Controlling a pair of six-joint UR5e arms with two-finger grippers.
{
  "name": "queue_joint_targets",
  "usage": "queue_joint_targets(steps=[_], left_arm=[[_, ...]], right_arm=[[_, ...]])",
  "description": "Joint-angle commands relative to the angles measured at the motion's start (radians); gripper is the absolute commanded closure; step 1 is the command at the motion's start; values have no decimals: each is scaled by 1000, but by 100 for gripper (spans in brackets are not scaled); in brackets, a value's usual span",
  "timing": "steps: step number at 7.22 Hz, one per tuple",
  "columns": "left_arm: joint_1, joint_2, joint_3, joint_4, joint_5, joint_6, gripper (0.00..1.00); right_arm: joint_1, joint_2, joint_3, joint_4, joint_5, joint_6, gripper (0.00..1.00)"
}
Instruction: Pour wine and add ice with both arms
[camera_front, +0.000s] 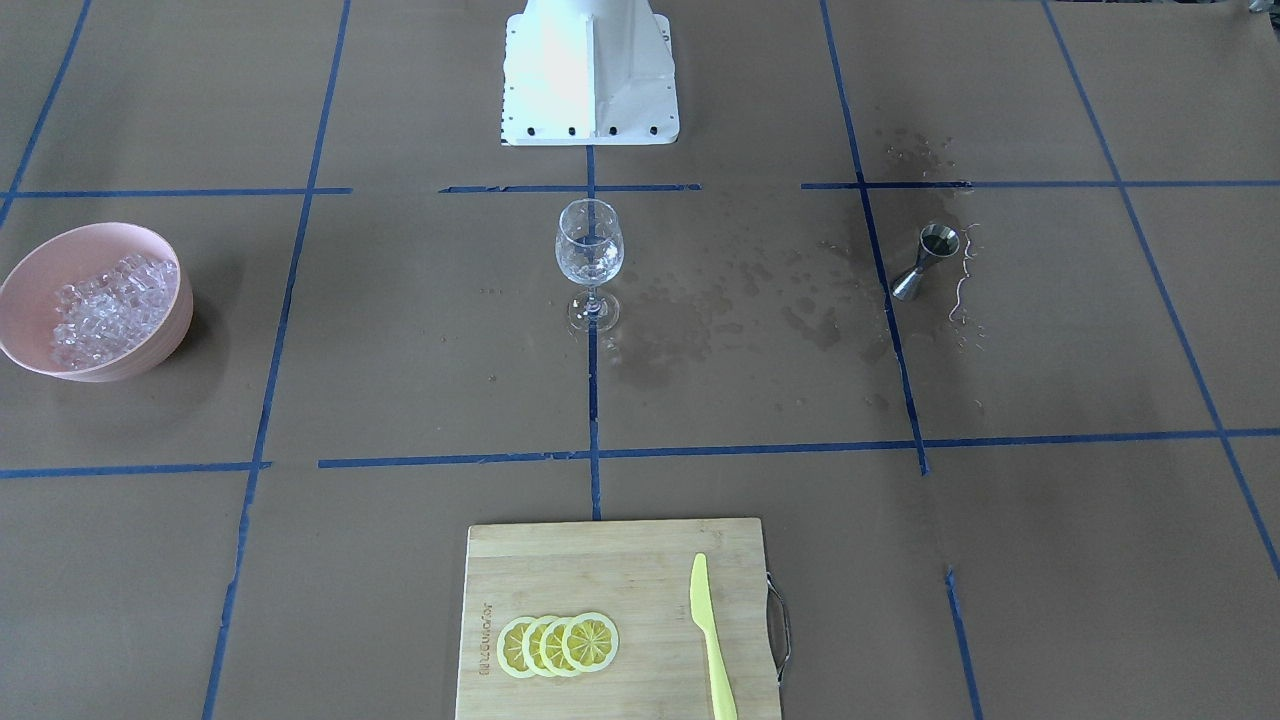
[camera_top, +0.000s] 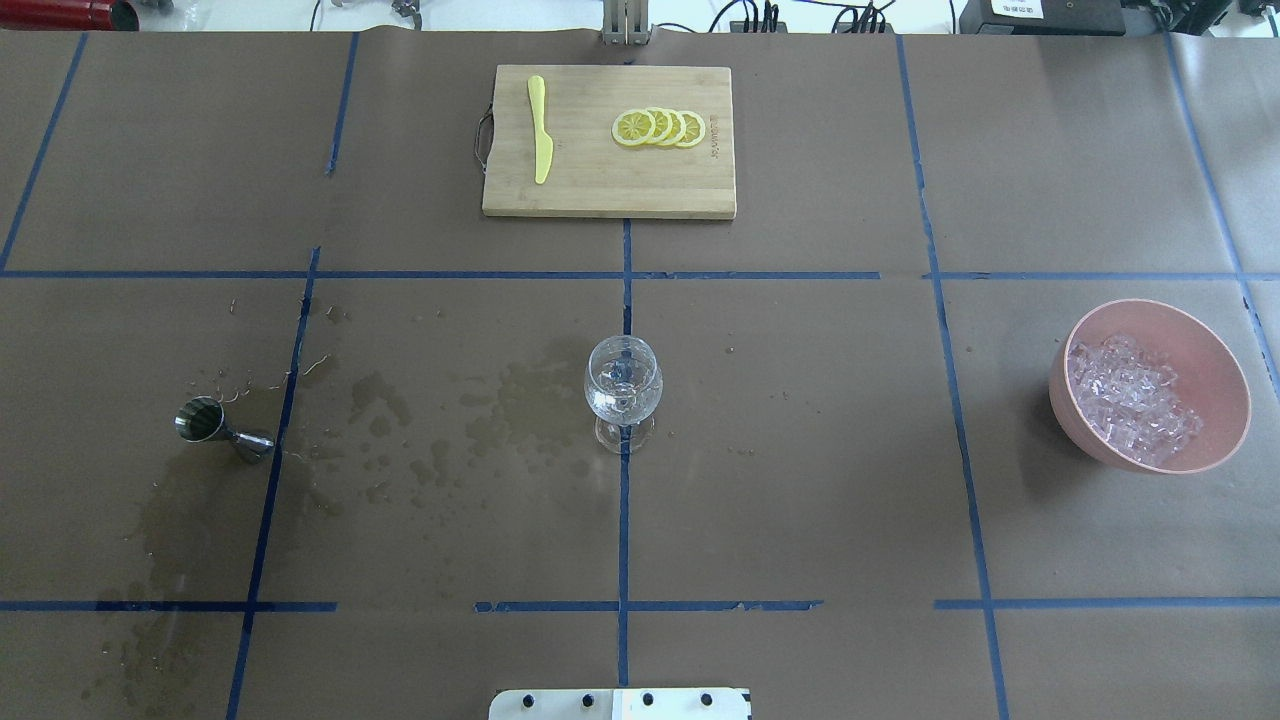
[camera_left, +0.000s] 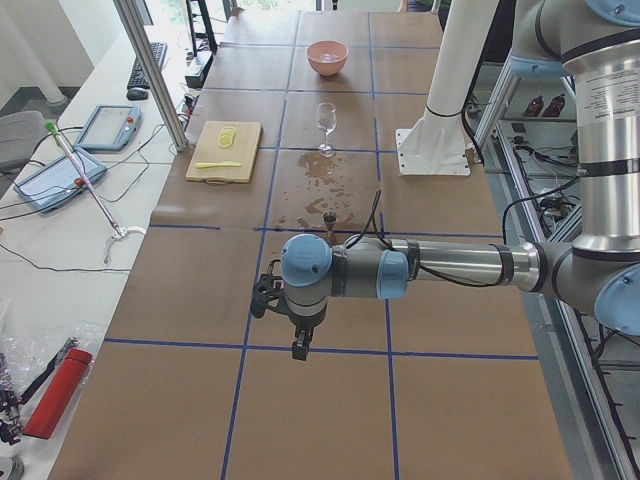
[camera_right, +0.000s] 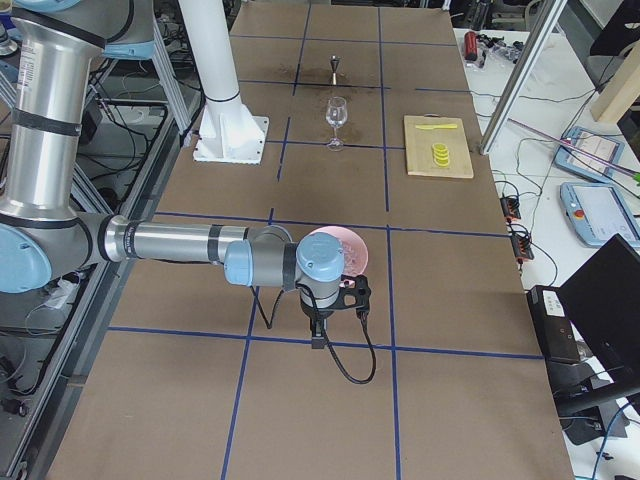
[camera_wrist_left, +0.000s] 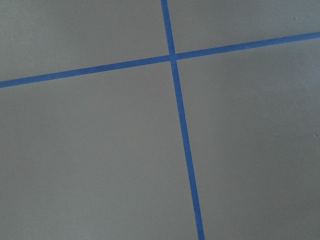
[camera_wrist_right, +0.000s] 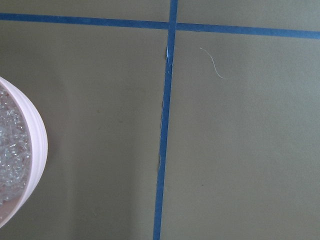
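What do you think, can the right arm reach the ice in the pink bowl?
Probably yes. The right arm hangs close beside the pink bowl, the ice lies heaped in its open top, and nothing stands between them.

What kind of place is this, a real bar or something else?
Probably a robotics lab staged as a drinks station, not a real bar: blue tape lines grid the paper-covered table, a robot arm reaches over it, and a control tablet sits alongside.
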Motion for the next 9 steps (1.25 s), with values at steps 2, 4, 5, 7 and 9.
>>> queue_joint_targets(steps=[2, 4, 5, 7, 9], left_arm=[[0, 0, 1, -1, -3, 2, 0], [0, -4, 3, -3, -2, 0, 0], [0, -6, -17, -6, 0, 5, 0], [0, -18, -22, -126, -2, 5, 0], [-3, -20, -8, -405, -15, 3, 0]], right_arm=[[0, 1, 0, 0, 2, 0, 0], [0, 3, 52, 0, 5, 6, 0], [0, 6, 75, 2, 6, 8, 0], [0, 18, 120, 2, -8, 11, 0], [12, 40, 169, 0, 1, 15, 0]])
